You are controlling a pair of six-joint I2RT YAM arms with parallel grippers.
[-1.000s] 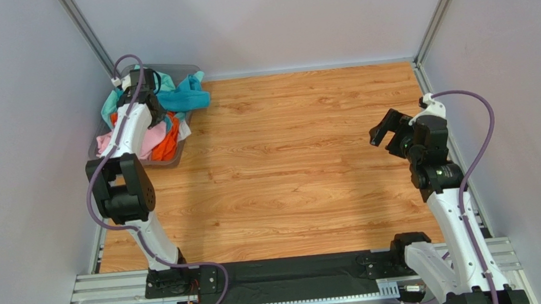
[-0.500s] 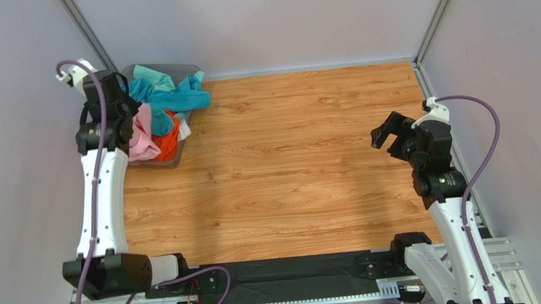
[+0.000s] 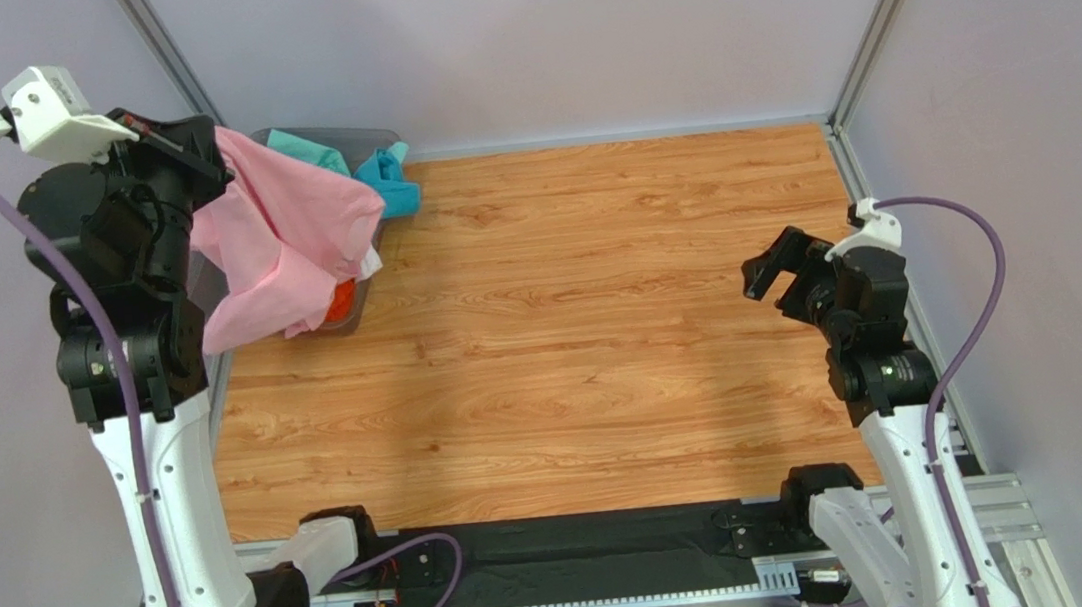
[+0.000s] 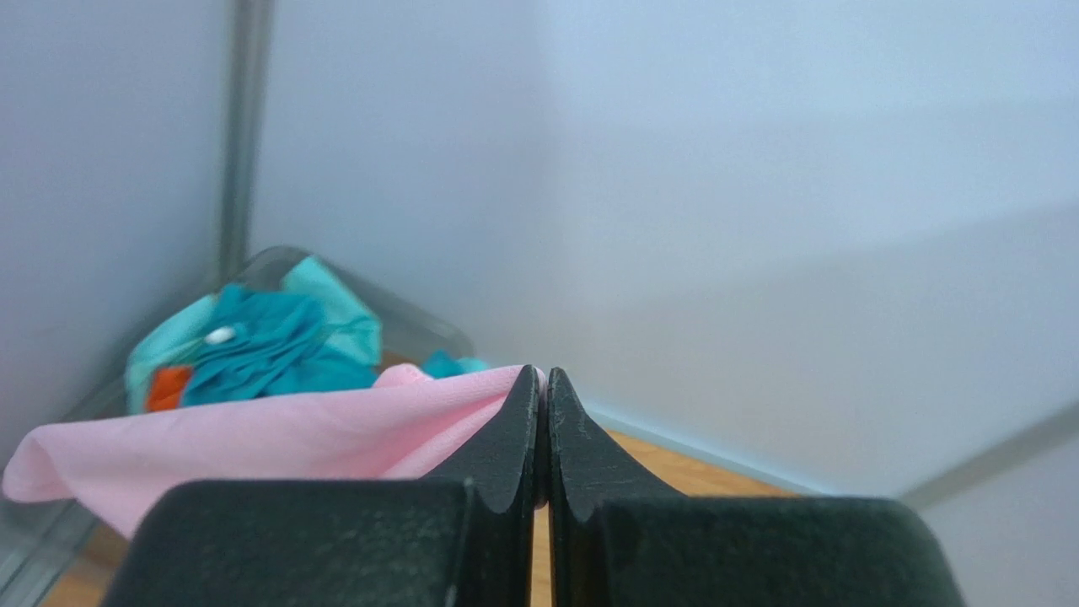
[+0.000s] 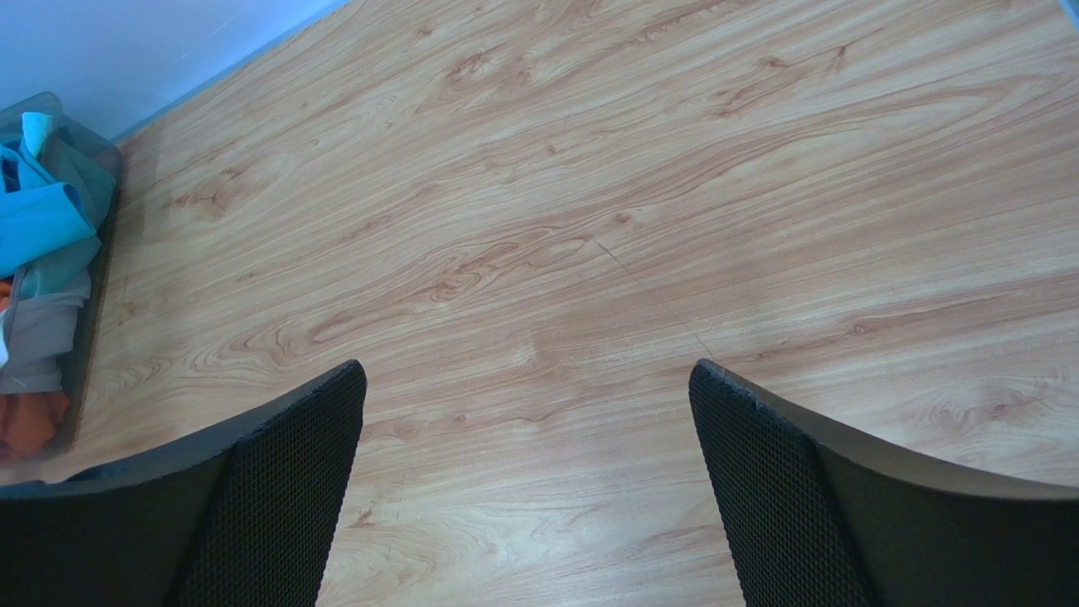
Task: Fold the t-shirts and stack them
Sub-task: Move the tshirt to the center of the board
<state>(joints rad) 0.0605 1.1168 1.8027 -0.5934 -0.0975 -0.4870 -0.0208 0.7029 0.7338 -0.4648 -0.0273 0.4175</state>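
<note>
My left gripper (image 3: 202, 146) is raised high at the far left and is shut on a pink t-shirt (image 3: 287, 240), which hangs from it over the bin. In the left wrist view the shut gripper (image 4: 542, 380) pinches the pink cloth (image 4: 253, 436). A grey bin (image 3: 349, 137) at the far left corner holds teal (image 3: 391, 184) and orange (image 3: 340, 301) shirts; they also show in the left wrist view (image 4: 272, 348). My right gripper (image 3: 782, 266) is open and empty above the wooden table at the right, with its fingers (image 5: 279, 443) wide apart.
The wooden table (image 3: 609, 312) is walled on three sides by grey panels. The bin's edge (image 5: 89, 316) with teal cloth shows at the left of the right wrist view. A black rail (image 3: 588, 548) runs along the near edge.
My left arm has risen from the bin and lifted the pink t-shirt up out of the pile. The right arm has barely moved.
</note>
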